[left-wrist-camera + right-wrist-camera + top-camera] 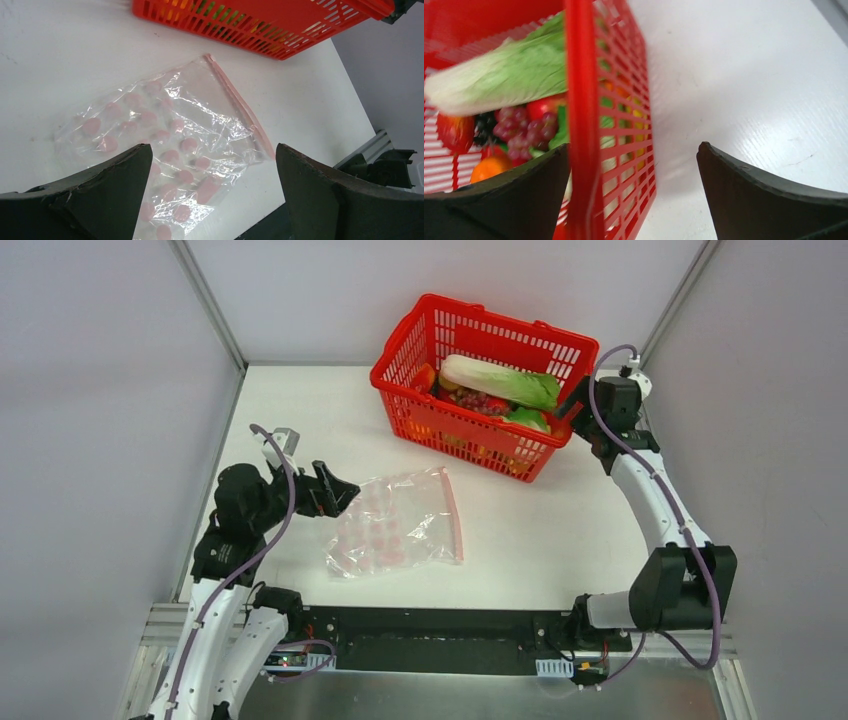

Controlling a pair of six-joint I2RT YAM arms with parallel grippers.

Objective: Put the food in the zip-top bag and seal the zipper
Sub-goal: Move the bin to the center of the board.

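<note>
The zip-top bag (395, 525) lies flat and empty on the surface (560, 530), zipper (453, 515) along its right edge; the food (482, 400) sits in the red basket (455, 428). First pick, I judge: my right tool (634, 200), spread wide and empty, straddles the basket wall and must reach the cabbage (500, 383). My left tool (212, 200), equally wide, hovers empty beside the bag.

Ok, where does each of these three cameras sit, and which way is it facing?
Top external: above and behind the arm bases, looking down on the table; both arms show.
Left wrist: on the left arm, facing the zip-top bag and red basket; open left gripper shows.
Right wrist: at the basket's end, facing the cabbage; open right gripper shows.
Shared: both wrist views show the basket.
</note>
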